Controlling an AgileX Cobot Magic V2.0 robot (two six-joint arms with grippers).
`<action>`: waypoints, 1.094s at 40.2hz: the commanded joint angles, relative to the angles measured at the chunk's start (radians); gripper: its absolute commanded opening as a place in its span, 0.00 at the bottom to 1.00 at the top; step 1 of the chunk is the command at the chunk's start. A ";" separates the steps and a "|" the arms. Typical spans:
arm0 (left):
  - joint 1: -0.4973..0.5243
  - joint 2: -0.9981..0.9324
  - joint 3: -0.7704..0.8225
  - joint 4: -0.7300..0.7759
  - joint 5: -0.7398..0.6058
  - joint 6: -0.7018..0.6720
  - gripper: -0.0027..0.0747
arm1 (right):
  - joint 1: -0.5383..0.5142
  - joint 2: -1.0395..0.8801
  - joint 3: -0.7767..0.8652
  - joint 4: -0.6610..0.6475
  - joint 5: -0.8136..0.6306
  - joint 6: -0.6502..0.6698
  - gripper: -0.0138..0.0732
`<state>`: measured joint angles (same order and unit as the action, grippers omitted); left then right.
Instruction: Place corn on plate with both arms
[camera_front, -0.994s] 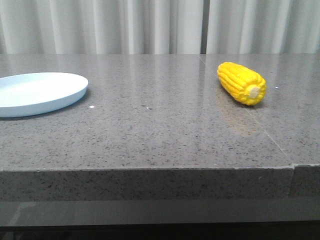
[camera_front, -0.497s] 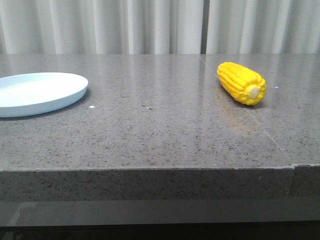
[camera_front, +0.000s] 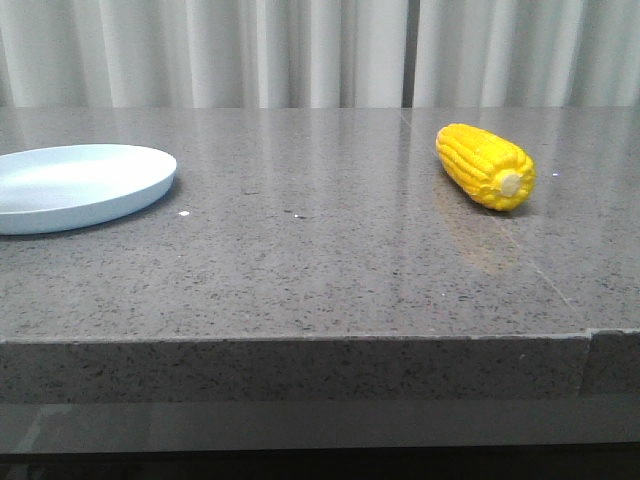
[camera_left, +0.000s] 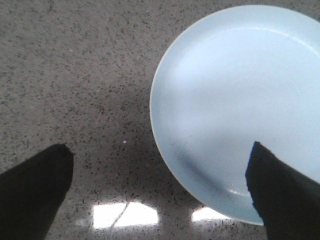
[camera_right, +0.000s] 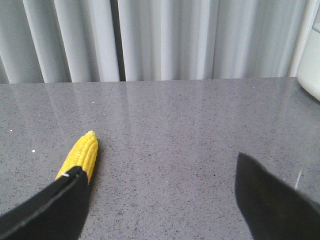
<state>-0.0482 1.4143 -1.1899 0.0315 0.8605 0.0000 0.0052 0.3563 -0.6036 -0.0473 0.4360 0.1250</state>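
The yellow corn (camera_front: 485, 166) lies on the grey stone table at the right, its cream stub end toward me. The pale blue plate (camera_front: 80, 185) sits at the left edge of the table and holds nothing. Neither arm shows in the front view. In the left wrist view the plate (camera_left: 235, 95) lies below my open left gripper (camera_left: 160, 190), one finger over its rim, the other over bare table. In the right wrist view the corn (camera_right: 80, 155) lies beside one finger of my open right gripper (camera_right: 160, 200), partly hidden by it.
The grey speckled table (camera_front: 320, 260) has a front edge close to me and a seam at its right. White curtains (camera_front: 320, 50) hang behind it. A white object (camera_right: 311, 65) shows at the edge of the right wrist view.
The front view has shifted very slightly; the corn and plate have not moved on the table.
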 joint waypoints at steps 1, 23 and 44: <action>-0.005 0.059 -0.084 -0.004 0.006 -0.006 0.90 | -0.005 0.015 -0.033 -0.004 -0.076 -0.004 0.88; -0.005 0.299 -0.201 -0.108 0.133 0.019 0.70 | -0.005 0.015 -0.033 -0.004 -0.076 -0.004 0.88; -0.005 0.299 -0.201 -0.110 0.107 0.019 0.01 | -0.005 0.015 -0.033 -0.004 -0.076 -0.004 0.88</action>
<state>-0.0481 1.7532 -1.3644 -0.0564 0.9912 0.0213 0.0052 0.3563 -0.6036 -0.0473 0.4360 0.1250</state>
